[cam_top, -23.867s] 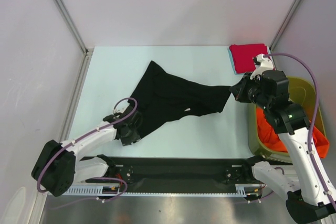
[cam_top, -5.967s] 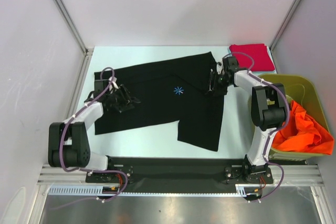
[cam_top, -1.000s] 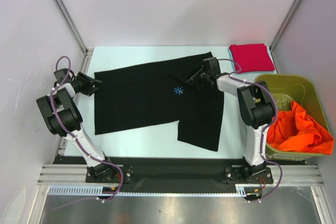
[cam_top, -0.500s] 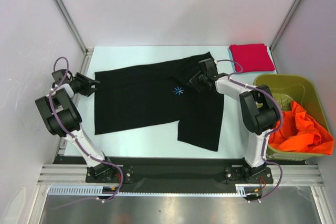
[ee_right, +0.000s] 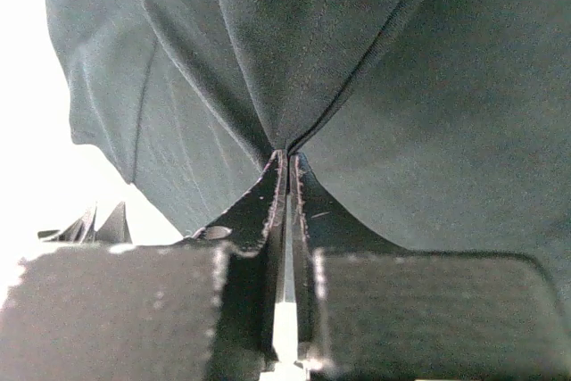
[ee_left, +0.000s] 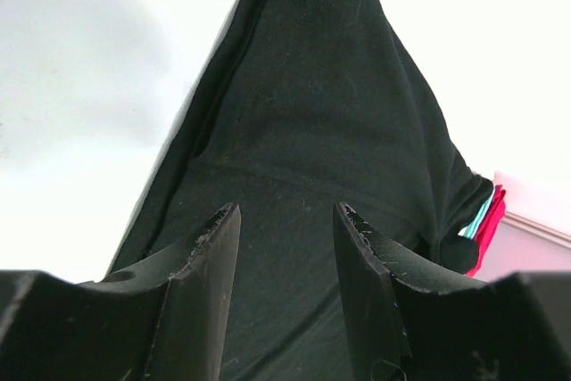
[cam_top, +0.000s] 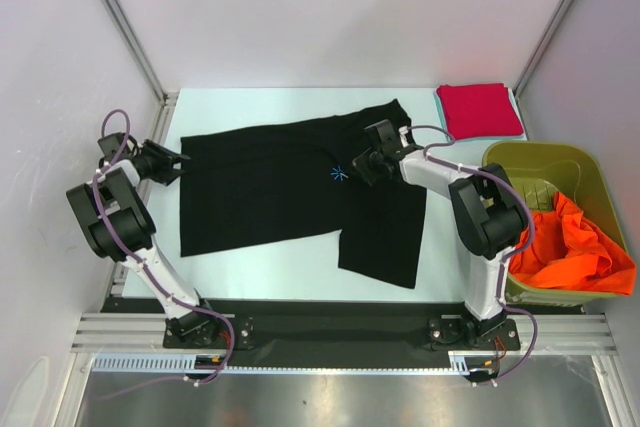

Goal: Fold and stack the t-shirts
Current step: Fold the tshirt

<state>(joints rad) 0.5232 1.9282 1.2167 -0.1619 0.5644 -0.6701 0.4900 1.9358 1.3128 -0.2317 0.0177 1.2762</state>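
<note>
The black t-shirt (cam_top: 270,182) lies spread flat on the table, and its blue asterisk (cam_top: 337,173) is just left of a pulled-in fold. My right gripper (cam_top: 360,164) sits just right of the asterisk. In the right wrist view the right gripper (ee_right: 287,160) is shut on a pinch of the black t-shirt (ee_right: 428,86), with creases running out from its tips. My left gripper (cam_top: 179,159) is at the shirt's left edge. It stands open (ee_left: 285,213) over the black cloth (ee_left: 312,113) and holds nothing. A folded red t-shirt (cam_top: 480,109) lies at the back right. An orange t-shirt (cam_top: 572,247) hangs out of the bin.
The olive-green bin (cam_top: 540,159) stands at the right edge beside the right arm. A metal rail (cam_top: 320,332) runs along the near edge. Walls and corner posts close in the left, back and right sides.
My right gripper has moved left and slightly nearer, dragging the pinched shirt fold toward the asterisk. The left gripper has stayed open at the left edge.
</note>
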